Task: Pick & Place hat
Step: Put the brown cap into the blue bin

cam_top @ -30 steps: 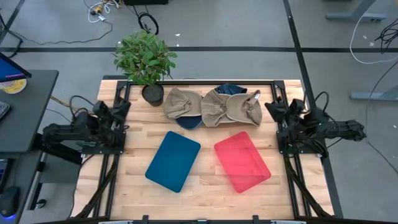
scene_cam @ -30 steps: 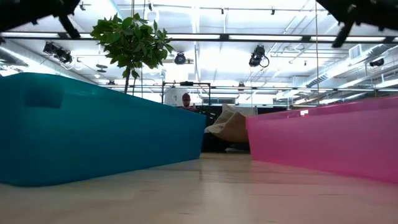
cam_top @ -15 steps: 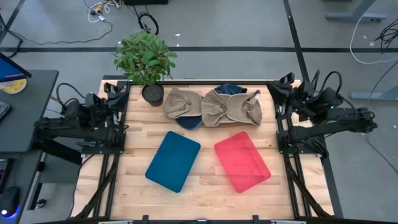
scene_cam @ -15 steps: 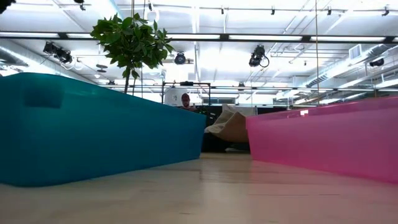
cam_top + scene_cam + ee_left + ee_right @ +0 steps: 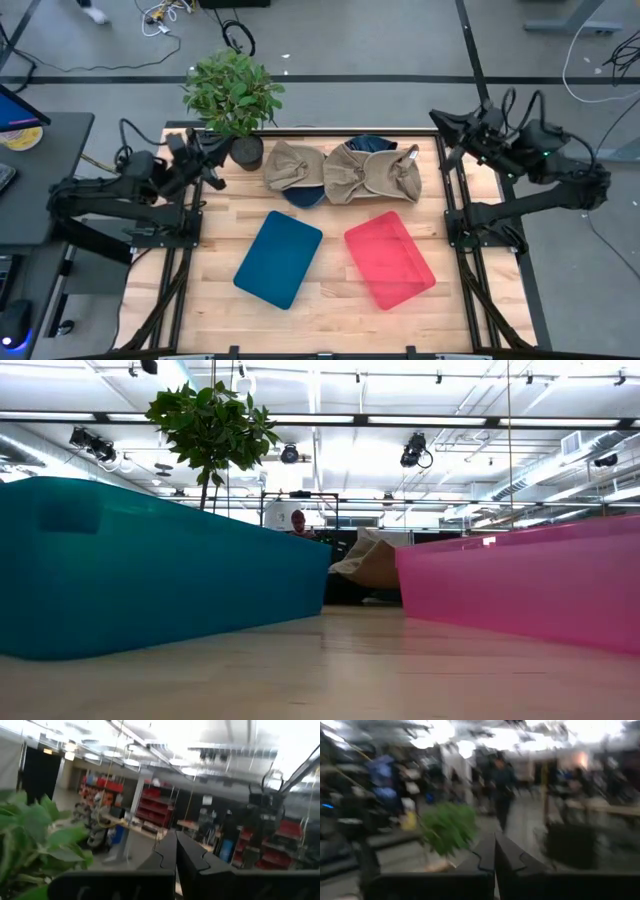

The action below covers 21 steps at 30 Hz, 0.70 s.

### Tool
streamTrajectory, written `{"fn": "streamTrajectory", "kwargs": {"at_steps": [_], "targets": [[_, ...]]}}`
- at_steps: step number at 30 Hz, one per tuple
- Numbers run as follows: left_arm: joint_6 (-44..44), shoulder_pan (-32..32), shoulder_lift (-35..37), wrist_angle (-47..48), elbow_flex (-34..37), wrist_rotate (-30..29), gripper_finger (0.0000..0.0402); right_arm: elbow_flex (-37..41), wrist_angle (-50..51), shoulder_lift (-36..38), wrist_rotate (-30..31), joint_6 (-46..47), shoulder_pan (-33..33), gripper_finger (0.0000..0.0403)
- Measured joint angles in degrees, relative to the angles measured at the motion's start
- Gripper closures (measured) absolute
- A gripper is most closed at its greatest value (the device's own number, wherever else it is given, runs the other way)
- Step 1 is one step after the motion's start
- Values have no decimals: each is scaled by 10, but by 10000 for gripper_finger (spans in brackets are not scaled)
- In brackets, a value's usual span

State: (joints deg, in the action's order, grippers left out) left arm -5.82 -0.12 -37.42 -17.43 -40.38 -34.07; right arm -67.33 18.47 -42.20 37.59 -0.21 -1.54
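Both tools (image 5: 215, 150) (image 5: 440, 120) raised, closed, empty

Front half of the table (image 5: 330, 320) is mostly taken by the blue bin (image 5: 278, 258) and pink bin (image 5: 389, 259), with a bare gap between them. The hats (image 5: 345, 171) fill the back middle, and the potted plant (image 5: 234, 100) blocks the back left corner. Bare wood runs along both side edges.

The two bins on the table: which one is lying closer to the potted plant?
The blue bin, on the left; the pink bin lies farther right, away from the potted plant.
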Motion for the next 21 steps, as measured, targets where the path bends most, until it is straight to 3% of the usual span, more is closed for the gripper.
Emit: {"fn": "streamTrajectory", "kwargs": {"at_steps": [6,10,15,21], "targets": [[-44,0,-71,70,-68,-21,399,-39,239,0,24,173,3,356],[-55,0,-117,96,-113,-22,399,-40,345,-8,16,260,19,308],[-55,0,-162,99,-148,-17,399,-40,421,-30,-36,339,55,234],[-56,0,-188,106,-155,14,399,-40,434,-78,-116,384,139,158]]}}
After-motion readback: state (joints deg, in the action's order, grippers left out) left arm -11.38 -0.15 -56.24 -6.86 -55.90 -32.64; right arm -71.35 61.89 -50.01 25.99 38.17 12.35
